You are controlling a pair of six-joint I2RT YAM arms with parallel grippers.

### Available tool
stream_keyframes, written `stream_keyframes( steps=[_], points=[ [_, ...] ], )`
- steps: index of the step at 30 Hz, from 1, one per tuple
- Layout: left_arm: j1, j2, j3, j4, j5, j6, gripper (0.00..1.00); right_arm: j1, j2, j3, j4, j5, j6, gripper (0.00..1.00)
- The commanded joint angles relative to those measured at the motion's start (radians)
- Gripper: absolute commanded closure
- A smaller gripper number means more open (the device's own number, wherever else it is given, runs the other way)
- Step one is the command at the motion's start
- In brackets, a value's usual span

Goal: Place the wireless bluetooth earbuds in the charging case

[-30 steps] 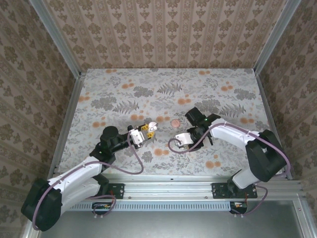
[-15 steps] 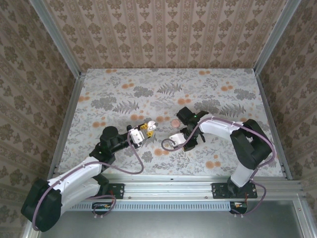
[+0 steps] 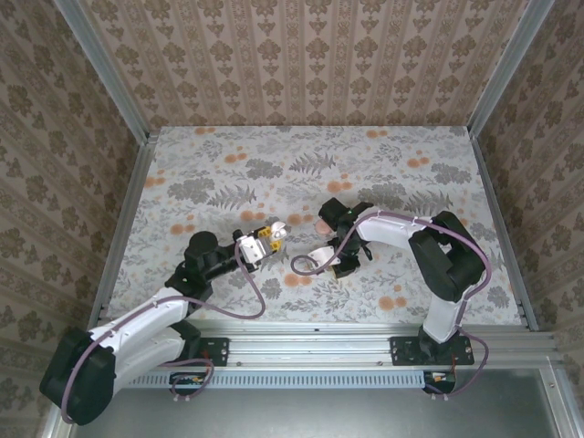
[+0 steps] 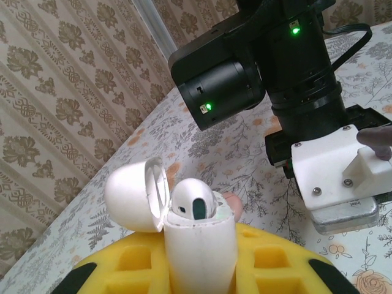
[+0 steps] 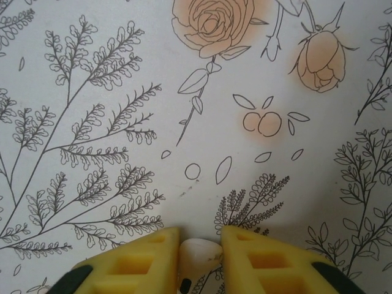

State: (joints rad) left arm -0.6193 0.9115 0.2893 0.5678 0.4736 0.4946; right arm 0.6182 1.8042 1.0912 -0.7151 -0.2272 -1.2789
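Observation:
My left gripper [image 3: 274,234] is shut on a white charging case [image 4: 199,251], held upright between its yellow fingers [image 4: 122,269]. The lid [image 4: 131,193] is flipped open to the left. One white earbud [image 4: 193,199] sits in the case's mouth. Just right of it, my right gripper [image 3: 335,269] points down at the table. In the right wrist view its yellow fingers [image 5: 141,257] are closing on a second pale earbud [image 5: 199,254] and touch it on both sides. A pinkish rounded bit [image 4: 234,205] peeks out behind the case; I cannot tell what it is.
The flower-print tablecloth [image 3: 274,164] covers the table, with patterned walls and metal rails on three sides. The right arm's black wrist [image 4: 288,67] and white mount [image 4: 331,171] hang close above and behind the left gripper. A loop of cable [image 3: 306,266] lies between the arms.
The right gripper has moved down close to the table, and its fingers are closing on the earbud there. The left arm has not moved.

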Motion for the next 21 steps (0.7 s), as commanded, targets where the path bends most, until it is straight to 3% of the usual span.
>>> stream_keyframes(
  steps=[1, 11, 21],
  points=[
    [0.006, 0.007, -0.006, 0.017, 0.008, 0.013, 1.00, 0.005, 0.031, 0.021, -0.058, 0.032, 0.009, 0.81],
    [0.007, 0.029, -0.001, 0.027, 0.013, -0.003, 1.00, 0.002, -0.099, 0.010, -0.037, 0.025, 0.065, 0.83],
    [0.007, 0.159, 0.010, 0.161, 0.001, -0.098, 1.00, -0.057, -0.478, -0.158, 0.241, -0.196, 0.234, 0.82]
  ],
)
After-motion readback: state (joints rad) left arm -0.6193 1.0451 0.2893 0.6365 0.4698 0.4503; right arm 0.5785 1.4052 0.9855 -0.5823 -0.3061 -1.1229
